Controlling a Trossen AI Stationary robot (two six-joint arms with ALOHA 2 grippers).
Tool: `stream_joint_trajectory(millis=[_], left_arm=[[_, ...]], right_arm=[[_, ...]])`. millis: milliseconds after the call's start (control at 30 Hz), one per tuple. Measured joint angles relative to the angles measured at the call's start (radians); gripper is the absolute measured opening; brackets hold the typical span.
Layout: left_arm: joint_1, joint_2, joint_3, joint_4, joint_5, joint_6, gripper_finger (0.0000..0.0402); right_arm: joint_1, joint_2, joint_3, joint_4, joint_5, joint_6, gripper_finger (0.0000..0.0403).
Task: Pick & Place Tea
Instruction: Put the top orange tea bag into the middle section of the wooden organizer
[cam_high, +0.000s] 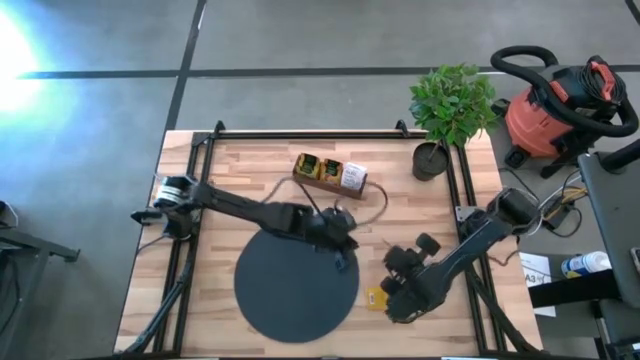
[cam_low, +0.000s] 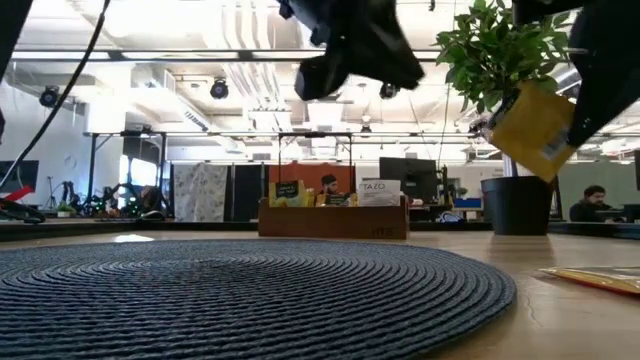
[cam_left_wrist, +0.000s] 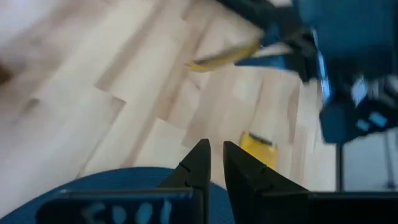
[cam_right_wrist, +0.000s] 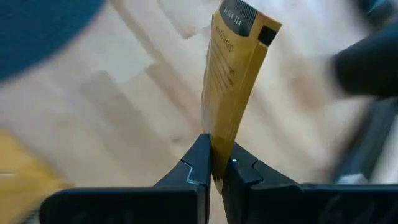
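My right gripper (cam_high: 392, 300) hangs over the table's near right part, just right of the black disc (cam_high: 295, 285). It is shut on a yellow tea sachet (cam_low: 530, 130), which is up in the air. A second yellow sachet (cam_low: 590, 278) lies flat on the wood close by and shows in the left wrist view as well (cam_left_wrist: 258, 146). My left gripper (cam_high: 342, 240) hovers above the disc's far right rim. Its fingers (cam_left_wrist: 214, 155) are nearly together with nothing between them. More sachets stand in the brown wooden tray (cam_high: 330, 172). My right gripper pinches the yellow sachet's one end (cam_right_wrist: 216, 152) between its two fingers. The rest of the sachet sticks out past the fingertips, its dark-printed end (cam_right_wrist: 239, 15) farthest from them. The fingers slant down from above. The sachet is lifted clear of the table and hangs tilted.
A potted plant (cam_high: 450, 110) stands at the table's far right corner. The wooden tray (cam_low: 335, 215) sits far of the disc, near the middle. Black frame rails (cam_high: 470, 215) run along the left, right and far edges. Bare wood lies left of the disc.
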Motion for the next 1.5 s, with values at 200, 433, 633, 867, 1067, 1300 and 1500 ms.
stream_joint_trajectory(millis=[200,433,633,867,1067,1300,1500], left_arm=[[0.086,-0.143,-0.111,0.066,0.026,-0.180,0.0039],[0.153,-0.266,-0.384,0.379,0.219,-0.489,0.0039],[0.110,-0.268,-0.646,0.743,0.181,-0.771,0.0039],[0.030,-0.214,-0.784,1.058,-0.050,-0.989,0.0039],[0.015,-0.196,-0.770,1.106,-0.126,-1.079,0.0039],[0.023,-0.189,-0.690,1.052,-0.136,-1.072,0.0039],[0.023,-0.163,-0.667,0.994,-0.135,-1.166,0.0039]], right_arm=[[0.005,0.165,0.161,-0.195,0.110,-0.248,0.0013],[-0.010,0.276,0.257,-0.203,0.286,-0.480,0.0013],[-0.045,0.242,0.239,-0.207,0.331,-0.462,0.0013],[-0.096,0.243,0.246,-0.197,0.381,-0.526,0.0013],[-0.125,0.243,0.251,-0.195,0.432,-0.668,0.0013],[-0.158,0.244,0.247,-0.197,0.453,-0.761,0.0013],[-0.169,0.244,0.247,-0.199,0.460,-0.776,0.0013]])
